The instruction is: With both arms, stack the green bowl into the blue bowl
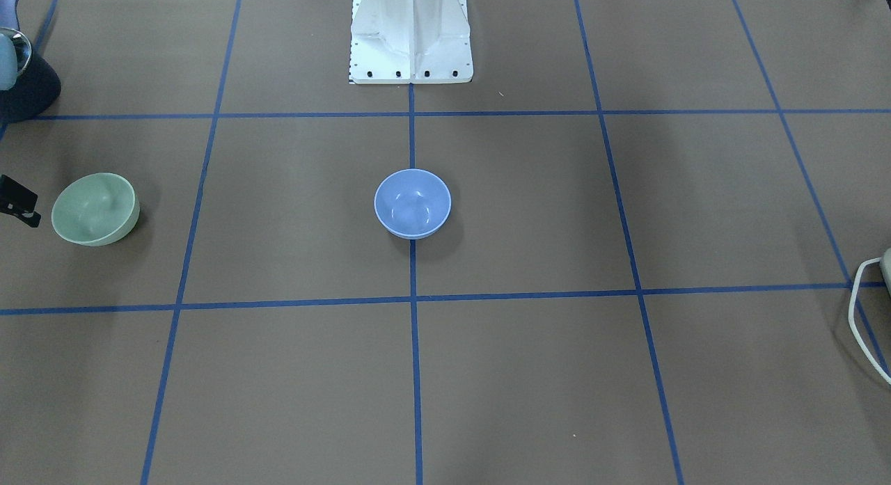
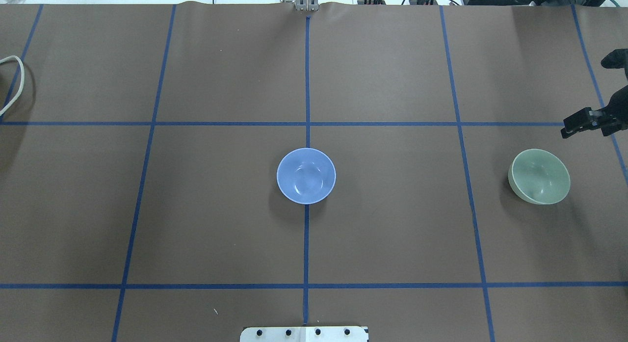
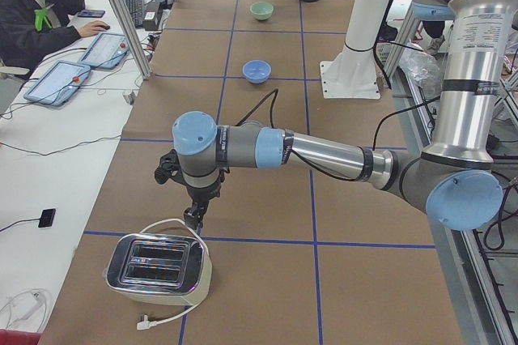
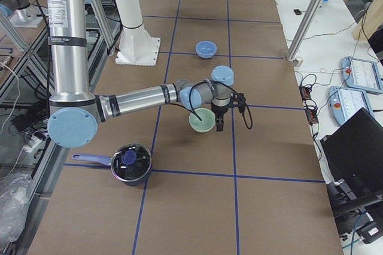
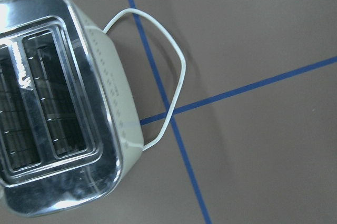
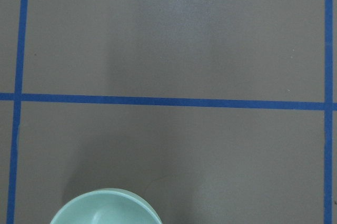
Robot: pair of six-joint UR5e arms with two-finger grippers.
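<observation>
The green bowl stands upright on the table's right side; it also shows in the front view and the right side view. The blue bowl stands upright and empty at the table's centre, on the blue tape line. My right gripper hovers just beyond the green bowl, apart from it; only part of it shows, so I cannot tell whether it is open. The right wrist view shows the green bowl's rim at the bottom edge. My left gripper hangs over a toaster far to the left; I cannot tell its state.
A chrome toaster with a white cable sits at the table's left end. A dark pot with a lid stands at the right end, near the robot's side. The white pedestal stands on the near side of the blue bowl.
</observation>
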